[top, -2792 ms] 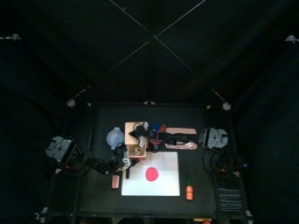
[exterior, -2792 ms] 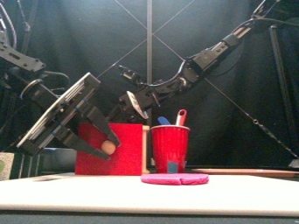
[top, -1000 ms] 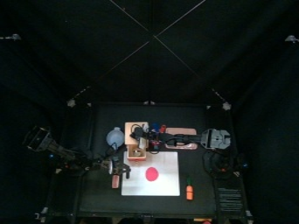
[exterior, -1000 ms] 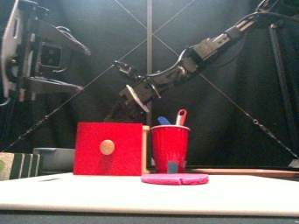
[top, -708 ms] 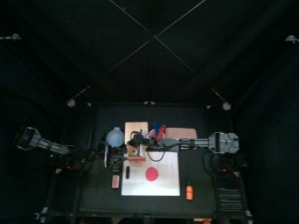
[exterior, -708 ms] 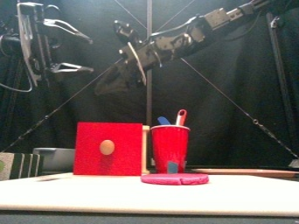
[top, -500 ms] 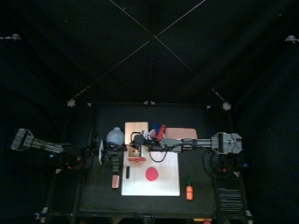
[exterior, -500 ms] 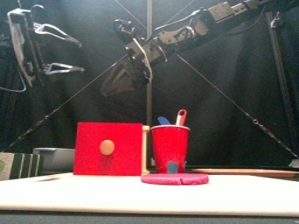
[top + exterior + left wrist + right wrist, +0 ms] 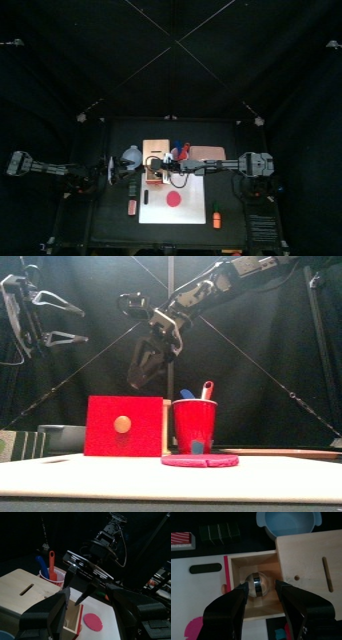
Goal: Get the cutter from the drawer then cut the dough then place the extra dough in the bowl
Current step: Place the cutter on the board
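Table (image 9: 107,226) surface carried all items under the two arms. The white cutting board (image 9: 195,211) lay toward the front of the table, with the wooden box (image 9: 154,148) standing just behind it. The drawer (image 9: 256,606) of the box was pulled out toward the board, and its red front (image 9: 124,426) faced the table's front edge. The blue-grey bowl (image 9: 130,156) sat just beside the box on its left. The red cup (image 9: 195,424) stood on the other side of the box and held a blue knife (image 9: 186,394) and a red knife (image 9: 206,389). The dough (image 9: 173,199), a flat red disc, lay on the board in front of the drawer. A dark green sushi roll (image 9: 221,532) lay on the table beside the bowl.

The cutter (image 9: 258,586), round and metallic, rested inside the open drawer. The right gripper (image 9: 262,587) hung directly above it, well clear of the box top in the front view. Its fingers were spread, one on each side of the cutter as seen from the wrist, and held nothing. The left gripper (image 9: 80,321) was raised high at the left side of the table, away from the box, with its fingers wide apart and empty.
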### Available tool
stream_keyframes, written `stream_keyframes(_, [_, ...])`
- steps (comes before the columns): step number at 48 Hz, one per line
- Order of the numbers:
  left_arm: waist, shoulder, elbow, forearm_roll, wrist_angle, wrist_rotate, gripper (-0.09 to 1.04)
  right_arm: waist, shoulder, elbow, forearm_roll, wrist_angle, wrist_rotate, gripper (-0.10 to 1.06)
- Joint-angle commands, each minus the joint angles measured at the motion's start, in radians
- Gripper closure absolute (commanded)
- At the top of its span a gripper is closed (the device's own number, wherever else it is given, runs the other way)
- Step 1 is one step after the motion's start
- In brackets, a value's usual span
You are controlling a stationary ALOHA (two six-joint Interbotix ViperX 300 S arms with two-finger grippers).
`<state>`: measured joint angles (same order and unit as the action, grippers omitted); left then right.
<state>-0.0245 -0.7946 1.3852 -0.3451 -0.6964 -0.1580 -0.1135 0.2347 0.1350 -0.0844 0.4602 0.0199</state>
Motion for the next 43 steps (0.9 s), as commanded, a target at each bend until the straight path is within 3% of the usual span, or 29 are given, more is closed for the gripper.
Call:
stream_keyframes(1, [0.009,0.000,-0.011,0.008,-0.003,0.002,0.04,-0.002,-0.002,-0.034,-0.006,0.002,-0.002,0.15])
stream_keyframes(30, [0.002,0.000,0.015,0.000,0.023,-0.006,0.04,0.000,0.107,-0.066,-0.040,0.015,-0.003,0.16])
stream_keyframes(35, [-0.002,-0.002,0.017,-0.002,0.025,-0.006,0.04,-0.002,0.114,-0.078,-0.040,0.020,-0.003,0.22])
stream_keyframes(43, [-0.003,0.000,0.018,-0.009,0.025,-0.006,0.04,0.000,0.115,-0.092,-0.038,0.043,-0.002,0.42])
